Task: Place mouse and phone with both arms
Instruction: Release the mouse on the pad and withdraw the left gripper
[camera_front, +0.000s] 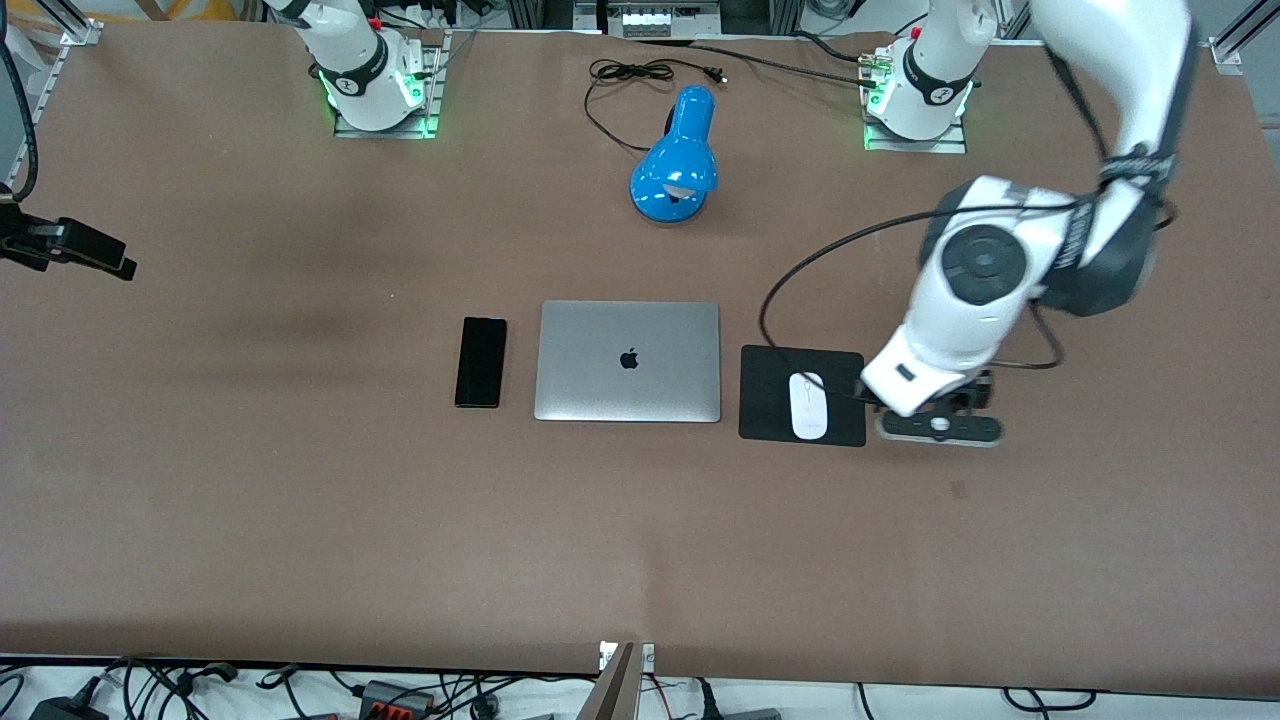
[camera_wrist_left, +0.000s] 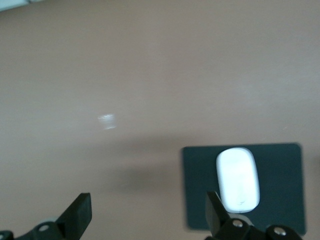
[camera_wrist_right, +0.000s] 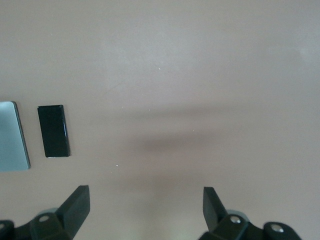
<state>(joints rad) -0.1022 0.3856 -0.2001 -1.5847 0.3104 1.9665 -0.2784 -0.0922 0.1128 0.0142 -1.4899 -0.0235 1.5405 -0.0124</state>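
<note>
Presently listed: small white oval computer mouse, smooth plastic shell with a thin grey scroll line. It lies flat on the black rectangular mouse pad, toward the left arm's end of the table. Judged light, rigid and rather slippery; the low rounded back offers little purchase, so the long straight flanks look the best place to pinch, low down near the pad.

Slim black rectangular smartphone, glossy dark face up, flat on the brown table just beside the closed silver laptop, toward the right arm's end. Judged stiff, slick and breakable at the glass; being so thin, it would want a hold across its narrow width by the long edges.

Left gripper: well above the bare table just beside the mouse pad, fingers spread wide, nothing between them.

Right gripper: over bare table well apart from the phone, toward the right arm's end; fingers likewise spread wide and empty. The arm waits.

Markings: a dark apple logo on the laptop lid. No readable writing on mouse, phone or pad.

Also present: blue dome-shaded desk lamp with a black cord, farther from the front camera than the laptop.
</note>
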